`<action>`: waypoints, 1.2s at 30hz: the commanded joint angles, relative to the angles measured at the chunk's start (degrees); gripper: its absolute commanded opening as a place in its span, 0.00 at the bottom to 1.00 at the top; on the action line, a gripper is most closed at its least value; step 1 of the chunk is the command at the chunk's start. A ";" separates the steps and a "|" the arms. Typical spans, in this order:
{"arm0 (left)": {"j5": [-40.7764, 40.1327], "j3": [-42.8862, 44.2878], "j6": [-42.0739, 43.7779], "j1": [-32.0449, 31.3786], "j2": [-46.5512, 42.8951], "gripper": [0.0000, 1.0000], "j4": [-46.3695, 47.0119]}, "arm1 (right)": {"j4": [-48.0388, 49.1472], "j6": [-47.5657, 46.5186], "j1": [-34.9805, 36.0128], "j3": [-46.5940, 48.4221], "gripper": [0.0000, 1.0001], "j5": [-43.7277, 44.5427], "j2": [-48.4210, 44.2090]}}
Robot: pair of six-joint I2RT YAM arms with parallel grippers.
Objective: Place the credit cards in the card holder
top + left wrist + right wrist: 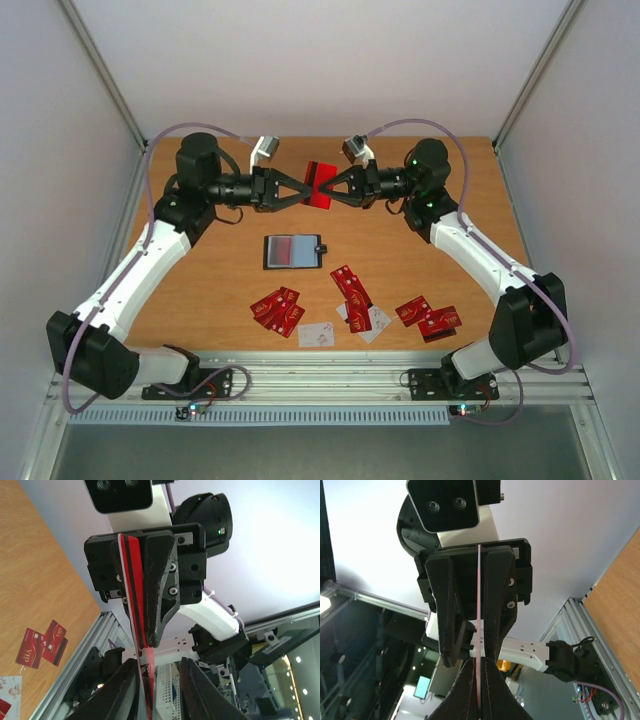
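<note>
Right end effector (478, 685) is clamped flat on a red card (320, 185), held up in the air above the far middle of the counter (400, 255). The left end effector (303, 190) faces it tip to tip. Its fingers (125, 692) stand part open around the card's other end with a gap on one side, so I judge it is not gripping. The handover is where I see the risk: if the right lets go while the left is this loose, the card drops. If the left closes off-centre it may twist or bend the card, and the two sets of tips are close enough to knock together. The card holder (293, 251) lies open on the counter nearer me, pocket side up, well apart from the raised card. Loose cards (278, 310) lie in clusters near the front edge, mostly red with a couple of pale ones (318, 334). None covers the holder, and nothing lies between it and the raised card.
</note>
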 commanded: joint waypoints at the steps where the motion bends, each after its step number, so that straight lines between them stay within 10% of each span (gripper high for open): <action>1: 2.93 1.98 4.41 0.07 -1.09 0.23 -3.16 | 7.10 4.94 -0.37 0.84 0.01 -4.33 0.75; 36: 1.40 3.83 2.23 -0.41 4.34 0.05 -4.56 | 7.13 2.68 -0.34 1.18 0.01 -11.82 3.22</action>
